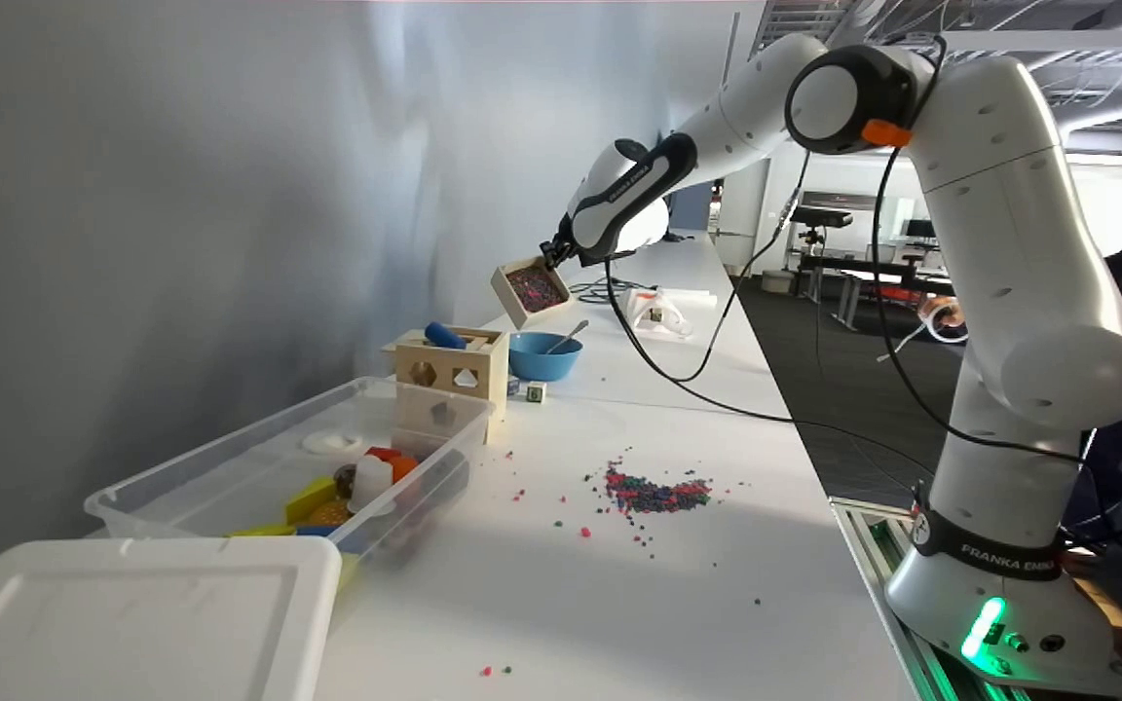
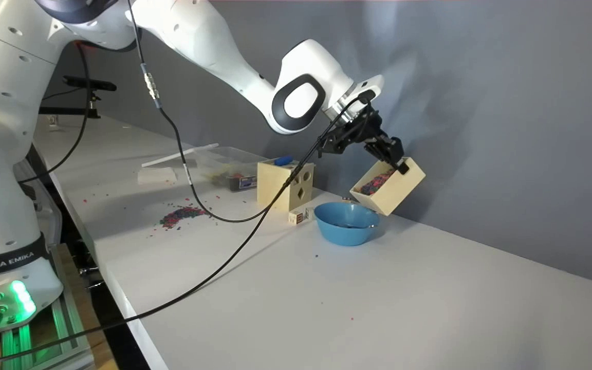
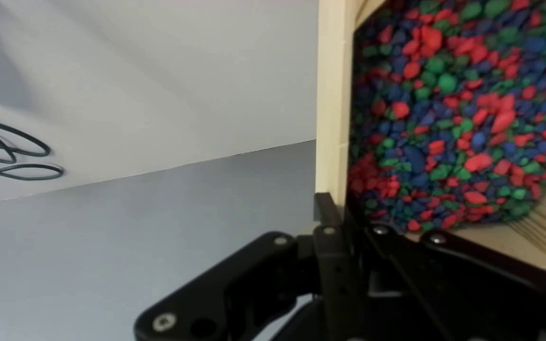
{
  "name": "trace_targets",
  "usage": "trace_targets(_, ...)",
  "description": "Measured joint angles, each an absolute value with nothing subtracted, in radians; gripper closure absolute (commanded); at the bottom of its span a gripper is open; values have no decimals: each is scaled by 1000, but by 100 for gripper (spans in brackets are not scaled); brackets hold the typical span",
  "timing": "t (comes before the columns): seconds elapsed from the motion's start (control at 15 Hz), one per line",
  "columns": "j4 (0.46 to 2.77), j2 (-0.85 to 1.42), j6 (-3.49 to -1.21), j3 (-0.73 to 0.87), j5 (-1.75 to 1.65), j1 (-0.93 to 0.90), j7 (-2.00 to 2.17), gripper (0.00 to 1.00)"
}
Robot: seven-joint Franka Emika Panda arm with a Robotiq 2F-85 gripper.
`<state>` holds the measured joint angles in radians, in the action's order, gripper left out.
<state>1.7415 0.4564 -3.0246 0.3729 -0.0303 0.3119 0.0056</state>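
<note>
A pale wooden box (image 2: 403, 191) full of red, green and blue gravel (image 3: 467, 118) is held tilted near the grey wall. My gripper (image 3: 340, 203) is shut on one thin side wall of it, one finger outside and the other on the gravel side. In both exterior views the gripper (image 2: 402, 163) grips the box at its upper edge. Close by the box, a blue bowl (image 2: 345, 232) stands on the table, with a spoon (image 1: 569, 336) leaning out of it. The bowl looks almost empty.
A wooden shape-sorter box (image 1: 444, 358) and a small letter block (image 1: 536, 392) stand beside the bowl. Loose gravel (image 1: 654, 495) lies heaped on the table. A clear bin (image 1: 123, 501) of toys and a white lid (image 1: 152, 613) line the wall. A black cable (image 2: 234, 252) hangs from the arm.
</note>
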Motion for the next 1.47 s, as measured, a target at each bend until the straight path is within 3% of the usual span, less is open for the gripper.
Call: trace_targets(1.47, 2036, 399, -3497, 538, -62, 154, -97, 98)
